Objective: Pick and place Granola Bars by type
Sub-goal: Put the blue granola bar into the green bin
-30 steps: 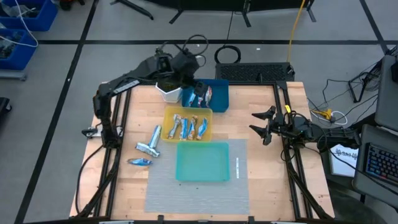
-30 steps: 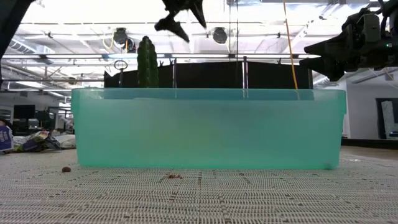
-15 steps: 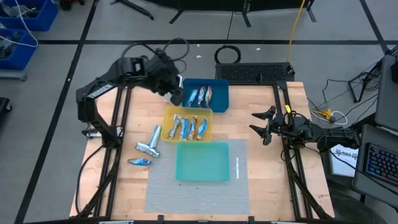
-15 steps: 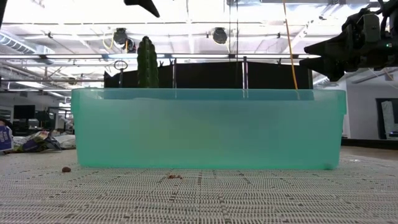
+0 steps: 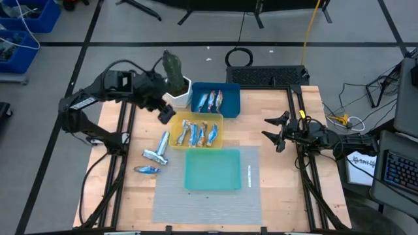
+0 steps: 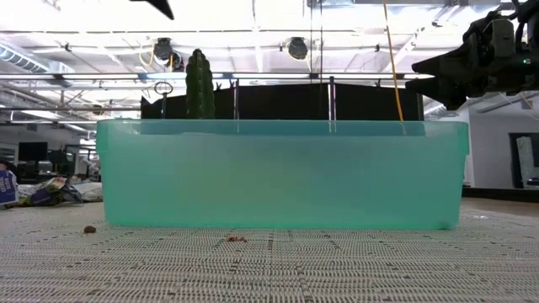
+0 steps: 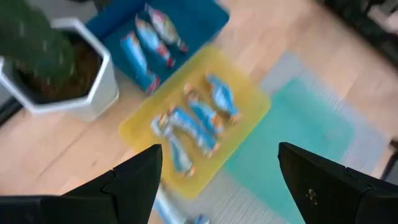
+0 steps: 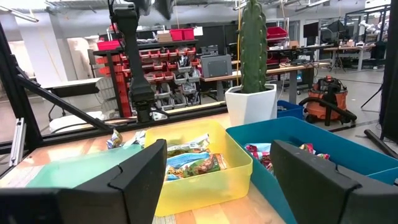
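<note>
Three granola bars (image 5: 211, 100) lie in the blue tray (image 5: 230, 104) at the far side. Several more (image 5: 198, 133) lie in the yellow tray (image 5: 177, 138) nearer the middle. Loose bars (image 5: 156, 154) rest flat on the wood to its left, one (image 5: 147, 170) nearest the front. The teal tray (image 5: 212, 170) holds none. My left gripper (image 5: 164, 112) hovers open and holds nothing, just left of the yellow tray's far corner. In its wrist view the gripper (image 7: 221, 149) looks down on both filled trays. My right gripper (image 5: 266, 128) waits open at the table's right.
A cactus in a white pot (image 5: 176, 93) stands at the far side, left of the blue tray and close to my left arm. A grey mesh mat (image 5: 209, 202) lies under the teal tray toward the near edge. A small white strip (image 5: 249, 172) lies right of the teal tray.
My left gripper has drawn back from over the blue tray toward the table's left edge and risen, leaving the top of the low view. It has stayed open and holds nothing. The bars in the trays have not moved.
</note>
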